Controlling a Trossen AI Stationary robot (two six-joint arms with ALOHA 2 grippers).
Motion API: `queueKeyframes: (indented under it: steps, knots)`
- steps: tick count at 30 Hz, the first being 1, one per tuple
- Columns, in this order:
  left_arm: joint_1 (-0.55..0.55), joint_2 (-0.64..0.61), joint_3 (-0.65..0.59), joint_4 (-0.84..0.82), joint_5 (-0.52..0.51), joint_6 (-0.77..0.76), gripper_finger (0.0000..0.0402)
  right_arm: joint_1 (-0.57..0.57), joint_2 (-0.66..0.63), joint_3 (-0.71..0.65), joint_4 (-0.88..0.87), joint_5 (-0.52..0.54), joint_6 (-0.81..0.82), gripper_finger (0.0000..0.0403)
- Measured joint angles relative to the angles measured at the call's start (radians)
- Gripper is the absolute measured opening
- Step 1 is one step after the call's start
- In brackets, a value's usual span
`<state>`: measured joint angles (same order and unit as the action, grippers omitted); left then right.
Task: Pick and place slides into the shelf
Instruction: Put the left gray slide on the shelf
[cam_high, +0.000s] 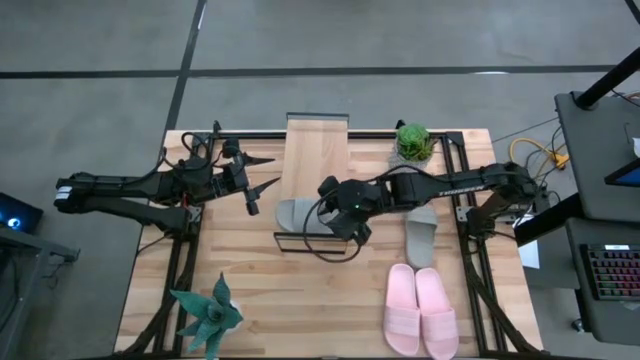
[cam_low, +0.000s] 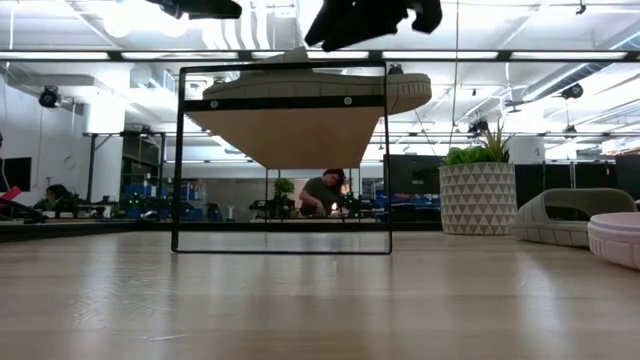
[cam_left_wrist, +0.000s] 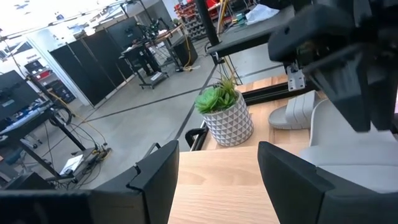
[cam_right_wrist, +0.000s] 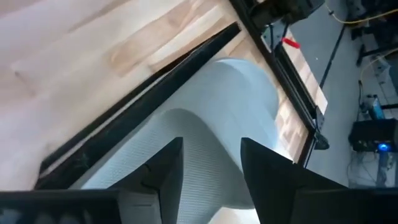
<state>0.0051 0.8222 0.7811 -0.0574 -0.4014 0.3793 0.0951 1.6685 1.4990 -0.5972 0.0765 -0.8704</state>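
grey slide (cam_high: 297, 213) on shelf (cam_high: 316, 150), just beneath open right pincer (cam_high: 335, 203)

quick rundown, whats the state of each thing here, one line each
grey slide on shelf: lying on the shelf top, right gripper's fingers astride it
other grey slide: flat on the table, untouched
pink slides: side by side on the table
shelf: upright, one slide on it
right gripper: fingers apart, over the shelved slide
left gripper: fingers open, empty, beside the shelf
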Motion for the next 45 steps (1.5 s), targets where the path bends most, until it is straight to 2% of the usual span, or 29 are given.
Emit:
queueKeyframes:
  steps: [6, 16, 26, 45]
  knots:
    - [0.000, 0.000, 0.000, -0.001, 0.000, -0.001, 0.0204, -0.004, 0.049, -0.001, 0.058, 0.062, -0.050, 0.0136]
    - [0.000, 0.000, 0.000, -0.006, 0.000, -0.002, 0.0204, -0.009, 0.049, -0.002, 0.111, 0.063, -0.088, 0.0108]
    - [0.000, -0.001, 0.000, -0.006, 0.000, -0.002, 0.0204, -0.009, 0.049, -0.004, 0.115, 0.055, -0.147, 0.0015]
    - [0.000, -0.002, -0.001, -0.014, 0.000, -0.001, 0.0204, -0.017, 0.049, -0.004, 0.220, 0.043, -0.227, 0.0012]
